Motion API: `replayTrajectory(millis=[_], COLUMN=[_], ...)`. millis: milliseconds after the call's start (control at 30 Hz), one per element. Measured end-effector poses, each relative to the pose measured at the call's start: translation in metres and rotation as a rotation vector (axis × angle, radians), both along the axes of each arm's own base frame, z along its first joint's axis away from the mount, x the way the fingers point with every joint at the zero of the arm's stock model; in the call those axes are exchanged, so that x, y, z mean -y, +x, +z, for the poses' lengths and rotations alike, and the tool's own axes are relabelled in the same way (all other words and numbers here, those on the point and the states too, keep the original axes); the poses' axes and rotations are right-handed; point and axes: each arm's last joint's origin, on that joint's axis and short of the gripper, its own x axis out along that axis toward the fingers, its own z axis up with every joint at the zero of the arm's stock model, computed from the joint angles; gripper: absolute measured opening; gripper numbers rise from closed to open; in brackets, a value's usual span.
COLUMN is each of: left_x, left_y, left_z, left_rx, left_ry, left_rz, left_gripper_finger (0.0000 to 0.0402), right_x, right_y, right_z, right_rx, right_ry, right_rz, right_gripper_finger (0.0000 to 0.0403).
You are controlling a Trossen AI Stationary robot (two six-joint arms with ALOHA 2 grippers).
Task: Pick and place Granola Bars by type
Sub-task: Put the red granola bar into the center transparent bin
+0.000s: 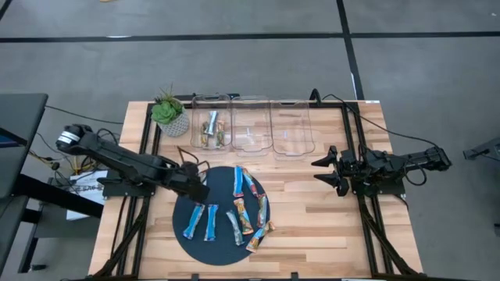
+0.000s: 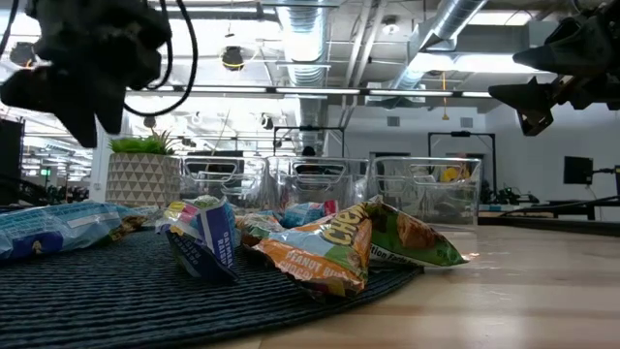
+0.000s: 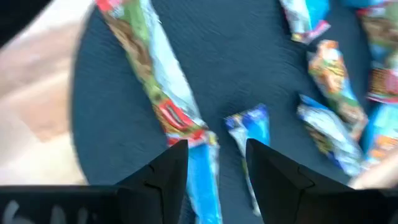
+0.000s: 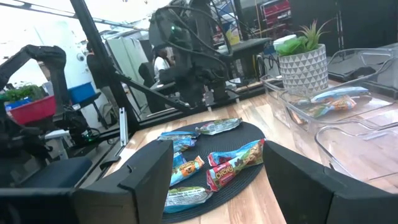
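Granola Bars (image 1: 238, 211), slim foil-wrapped sticks in blue, silver and orange, lie scattered on a round dark mat (image 1: 183, 238); three more rest in the leftmost clear plastic bin (image 1: 211, 129). The left gripper (image 1: 199, 186) hovers narrowly parted and empty above the mat's edge. The right gripper (image 1: 326, 173) waits, wide open, well apart.
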Motion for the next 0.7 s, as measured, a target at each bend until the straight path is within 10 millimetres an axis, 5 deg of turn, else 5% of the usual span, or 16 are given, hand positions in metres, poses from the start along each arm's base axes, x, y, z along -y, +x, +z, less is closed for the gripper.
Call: replayTrajectory(millis=[700], left_x=[-0.021], left_y=[0.015], left_z=[-0.041], left_rx=[-0.204], left_ry=[0.105], left_rz=[-0.010], left_gripper_finger=[0.0156], right_x=[0.000], right_y=[0.000], right_z=[0.000], right_rx=[-0.001], right_ry=[0.000], right_rz=[0.000], right_gripper_finger=[0.0244])
